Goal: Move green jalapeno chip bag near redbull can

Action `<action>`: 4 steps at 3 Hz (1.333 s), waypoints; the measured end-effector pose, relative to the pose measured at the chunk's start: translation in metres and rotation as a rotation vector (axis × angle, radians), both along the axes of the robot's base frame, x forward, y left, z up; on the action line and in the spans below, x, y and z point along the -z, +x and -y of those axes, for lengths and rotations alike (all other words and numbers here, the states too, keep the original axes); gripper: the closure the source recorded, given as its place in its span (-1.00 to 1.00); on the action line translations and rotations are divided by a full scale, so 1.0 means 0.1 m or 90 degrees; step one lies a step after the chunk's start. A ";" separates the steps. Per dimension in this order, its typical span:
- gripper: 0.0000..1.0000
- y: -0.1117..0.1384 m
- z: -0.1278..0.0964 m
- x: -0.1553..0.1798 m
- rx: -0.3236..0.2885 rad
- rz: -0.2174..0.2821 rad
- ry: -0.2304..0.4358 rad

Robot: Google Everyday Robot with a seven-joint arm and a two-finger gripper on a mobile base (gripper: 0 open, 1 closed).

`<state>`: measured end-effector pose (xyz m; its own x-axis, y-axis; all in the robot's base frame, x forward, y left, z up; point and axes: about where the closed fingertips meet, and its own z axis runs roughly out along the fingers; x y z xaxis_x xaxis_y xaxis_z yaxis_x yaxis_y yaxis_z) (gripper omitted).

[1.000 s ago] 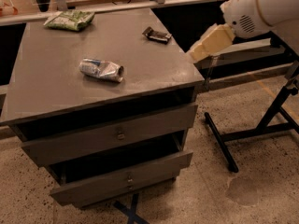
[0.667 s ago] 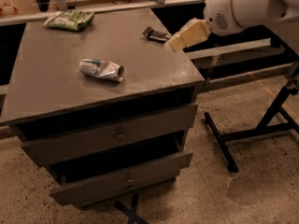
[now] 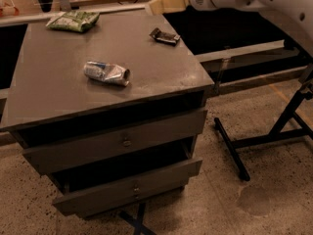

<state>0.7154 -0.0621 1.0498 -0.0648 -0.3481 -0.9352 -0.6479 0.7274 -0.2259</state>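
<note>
I judge the chip bag (image 3: 74,20), at 11 o'clock on the counter (image 3: 58,97) and well apart from the can (image 3: 106,73), light, soft and crinkly, best pinched across its middle; my tool (image 3: 168,1) hangs at 1 o'clock, and I cannot tell how far open it is.

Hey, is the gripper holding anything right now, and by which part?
Nothing: the gripper hangs over the back of the drawer cabinet, while the green jalapeno chip bag lies there untouched.

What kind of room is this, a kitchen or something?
Probably a robot test lab, not a kitchen: a grey drawer cabinet on a speckled floor, black metal stand legs, and the robot's gripper hanging by the cabinet's far edge.
</note>
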 end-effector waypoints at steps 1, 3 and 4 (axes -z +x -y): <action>-1.00 0.29 -0.31 -0.05 -0.031 -0.003 0.065; -1.00 0.57 -0.96 0.05 -0.117 -0.079 0.067; -1.00 0.46 -0.83 0.07 -0.109 -0.068 0.071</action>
<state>0.7613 0.0213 1.0426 -0.1144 -0.2569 -0.9596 -0.7799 0.6216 -0.0734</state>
